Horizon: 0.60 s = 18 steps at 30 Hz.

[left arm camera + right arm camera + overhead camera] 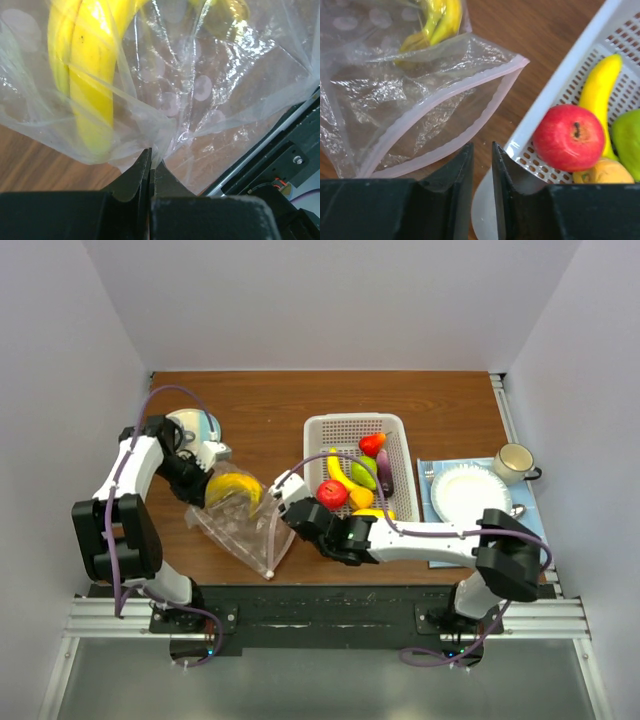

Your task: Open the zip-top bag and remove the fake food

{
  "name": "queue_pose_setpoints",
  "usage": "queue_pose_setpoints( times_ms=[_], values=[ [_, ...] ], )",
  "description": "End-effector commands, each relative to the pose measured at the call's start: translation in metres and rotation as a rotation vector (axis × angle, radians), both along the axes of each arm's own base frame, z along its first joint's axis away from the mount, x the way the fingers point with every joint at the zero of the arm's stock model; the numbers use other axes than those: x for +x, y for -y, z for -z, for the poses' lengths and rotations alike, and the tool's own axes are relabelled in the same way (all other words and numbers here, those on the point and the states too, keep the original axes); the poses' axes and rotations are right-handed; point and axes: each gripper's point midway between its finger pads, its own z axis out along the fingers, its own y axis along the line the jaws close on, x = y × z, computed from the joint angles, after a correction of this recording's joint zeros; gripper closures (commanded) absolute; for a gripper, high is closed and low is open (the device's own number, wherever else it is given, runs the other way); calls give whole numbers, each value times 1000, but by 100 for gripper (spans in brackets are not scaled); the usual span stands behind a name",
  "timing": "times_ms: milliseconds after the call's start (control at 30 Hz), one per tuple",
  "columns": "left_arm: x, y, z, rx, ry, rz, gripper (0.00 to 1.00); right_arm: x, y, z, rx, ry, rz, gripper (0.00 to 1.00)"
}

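Left gripper (151, 159) is clamping the bag (225, 75) — a banana (87, 90) inside is lying lengthwise just beyond its jaws. Right gripper (482, 152), slightly parted and empty, is facing the bag's gaping mouth just ahead.

Bright, even light; glare streaks the zip-top bag (225, 75); soft shadows.

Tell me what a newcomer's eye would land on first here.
The yellow bananas glow inside the clear zip-top bag, left of centre on the brown table. Its pink-edged mouth gapes toward the right gripper, whose jaws stand slightly apart and empty. The left gripper is shut on a fold of the bag's plastic. To the right, a white basket holds a red fruit and other bright pieces.
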Motion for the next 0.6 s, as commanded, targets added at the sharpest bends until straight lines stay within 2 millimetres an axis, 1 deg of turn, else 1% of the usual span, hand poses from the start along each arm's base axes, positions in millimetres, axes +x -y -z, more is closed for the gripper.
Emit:
queue_pose_setpoints(
  times_ms=[0, 33, 100, 133, 167, 200, 267, 333, 367, 400, 467, 500, 533, 567],
  values=[
    [10, -5, 6, 28, 34, -2, 100, 1, -28, 7, 61, -25, -53, 80],
    [11, -6, 7, 30, 34, -3, 100, 1, -32, 17, 46, -36, -66, 81],
    [10, -7, 8, 37, 33, -5, 100, 2, -45, 19, 64, -39, -87, 81],
    [11, -8, 8, 40, 39, -5, 100, 2, -50, 23, 66, -46, -98, 78],
    [10, -9, 9, 45, 35, -6, 100, 2, -59, 34, 54, -63, -113, 76],
    [9, -10, 10, 53, 34, -5, 100, 2, -65, 36, 61, -67, -122, 73],
    [7, -11, 13, 62, 33, -5, 100, 2, -77, 50, 55, -84, -143, 73],
    [6, -12, 15, 73, 29, -4, 100, 4, -88, 55, 60, -84, -159, 69],
    [4, -13, 17, 73, 24, -4, 100, 7, -96, 51, 73, -79, -161, 66],
    [4, -13, 17, 75, 24, 0, 100, 7, -99, 64, 50, -91, -163, 58],
    [4, -14, 17, 79, 28, 0, 100, 11, -108, 64, 61, -86, -166, 50],
    [4, -13, 17, 77, 25, 3, 100, 15, -110, 68, 62, -84, -157, 36],
    [4, -13, 17, 76, 26, 6, 100, 17, -113, 68, 68, -79, -155, 31],
    [4, -13, 18, 75, 21, 9, 100, 20, -117, 63, 84, -69, -150, 28]
  ],
)
